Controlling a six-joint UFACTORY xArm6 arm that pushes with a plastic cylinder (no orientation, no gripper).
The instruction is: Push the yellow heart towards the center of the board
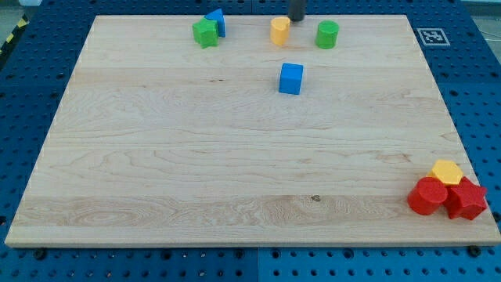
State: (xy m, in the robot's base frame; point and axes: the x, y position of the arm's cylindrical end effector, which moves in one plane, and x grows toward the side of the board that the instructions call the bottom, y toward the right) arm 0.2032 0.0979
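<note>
Yellow heart (279, 30) sits near the board's (156, 157) top edge, at about 12 o'clock from the centre. My tip (297, 19) is a bare rod with no fingers to spread or pinch; it stands just at the heart's 1 o'clock, close beside it, and whether it touches I cannot tell. Open wood lies from the heart's 6 o'clock down, save a blue cube (290, 78). Counted: two yellow blocks, two green, two blue, two red, the reds with the second yellow (446, 171) at 4 o'clock.
</note>
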